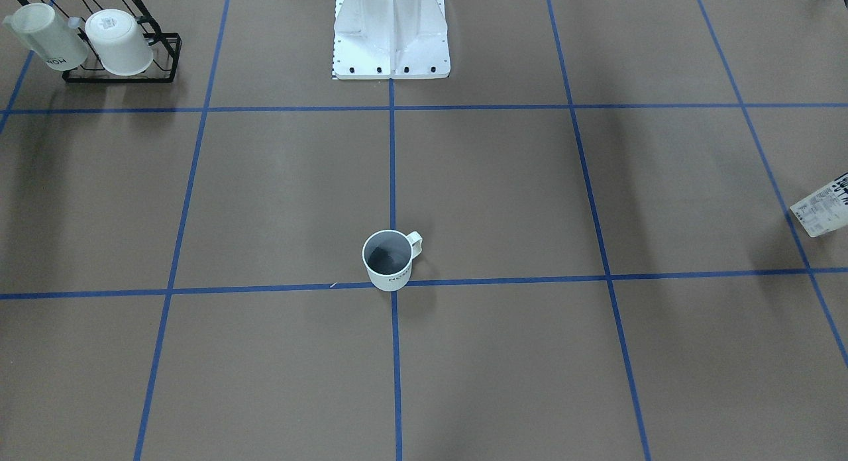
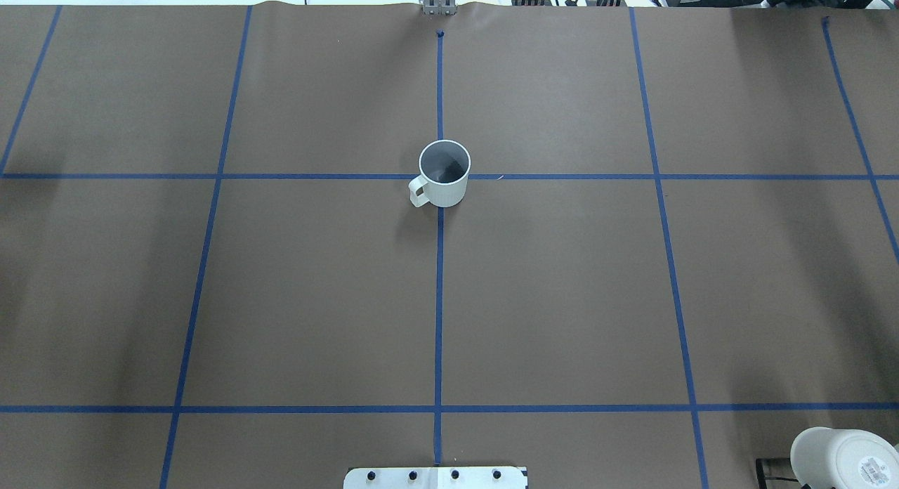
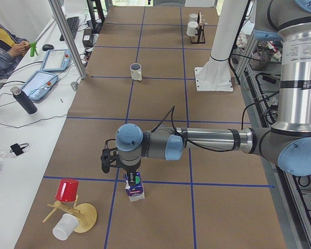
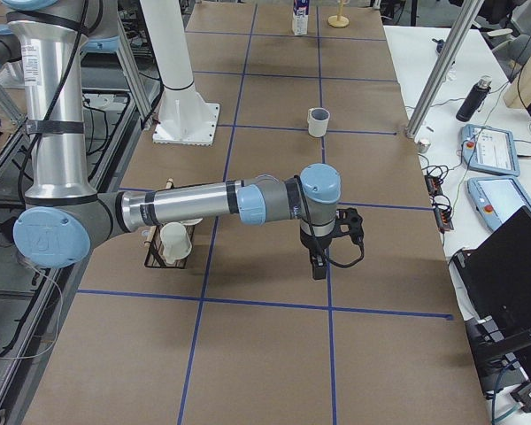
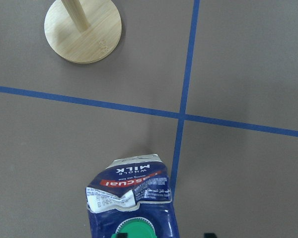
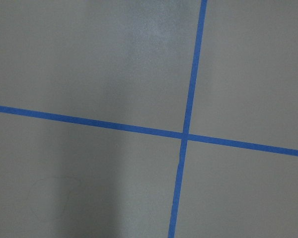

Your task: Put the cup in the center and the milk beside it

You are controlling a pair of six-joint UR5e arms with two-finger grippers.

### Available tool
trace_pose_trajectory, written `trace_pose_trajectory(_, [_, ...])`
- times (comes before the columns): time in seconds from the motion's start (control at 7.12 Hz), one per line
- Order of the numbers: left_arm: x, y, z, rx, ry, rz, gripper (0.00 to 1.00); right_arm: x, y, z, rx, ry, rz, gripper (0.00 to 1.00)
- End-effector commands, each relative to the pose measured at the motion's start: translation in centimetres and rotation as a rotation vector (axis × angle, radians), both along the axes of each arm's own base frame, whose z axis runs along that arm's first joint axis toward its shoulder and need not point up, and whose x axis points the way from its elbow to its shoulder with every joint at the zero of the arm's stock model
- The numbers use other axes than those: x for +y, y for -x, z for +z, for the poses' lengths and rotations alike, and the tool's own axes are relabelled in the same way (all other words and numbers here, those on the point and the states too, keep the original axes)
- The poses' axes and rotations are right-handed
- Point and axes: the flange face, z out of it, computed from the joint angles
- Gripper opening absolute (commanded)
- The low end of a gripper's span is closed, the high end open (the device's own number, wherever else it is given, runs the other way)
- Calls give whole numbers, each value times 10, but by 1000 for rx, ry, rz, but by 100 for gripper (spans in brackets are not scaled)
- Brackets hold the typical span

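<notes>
The cup (image 2: 444, 173) stands upright on the center tape crossing (image 1: 396, 290), with its handle toward the milk; it also shows in the front view (image 1: 389, 260). The milk (image 3: 135, 189) stands far off at the table's left end, partly cut by the front view's right edge (image 1: 825, 209). My left gripper (image 3: 129, 179) hangs right over its top. In the left wrist view the milk (image 5: 131, 198) fills the bottom, and two dark fingertips (image 5: 208, 235) peek in apart, not touching it. My right gripper (image 4: 317, 264) hangs over bare table; I cannot tell its state.
A wooden mug tree (image 3: 78, 215) with a red cup (image 3: 67, 190) and a white cup stands next to the milk; its base shows in the left wrist view (image 5: 83, 29). A black rack (image 1: 119, 50) with two white mugs stands at the right end. The white base plate (image 1: 391, 50) is behind the center.
</notes>
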Motion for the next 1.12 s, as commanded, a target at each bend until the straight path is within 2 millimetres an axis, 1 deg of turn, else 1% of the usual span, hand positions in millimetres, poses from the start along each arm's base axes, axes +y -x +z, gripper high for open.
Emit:
trace_pose_trajectory(0.0, [-6, -1, 8, 9, 55, -54, 98, 0, 0, 0, -1, 1, 0, 100])
trace_pose_trajectory(0.14, [-7, -2, 27, 8, 59, -54, 98, 0, 0, 0, -1, 1, 2, 100])
trace_pose_trajectory(0.28, [-12, -1, 35, 11, 51, -81, 98, 0, 0, 0, -1, 0, 1, 100])
trace_pose_trajectory(0.84, [-15, -15, 34, 14, 59, -77, 98, 1, 0, 1, -1, 2, -1, 100])
trace_pose_trajectory(0.98, [-15, -16, 38, 12, 66, -73, 98, 1, 0, 2, -1, 3, 1, 100])
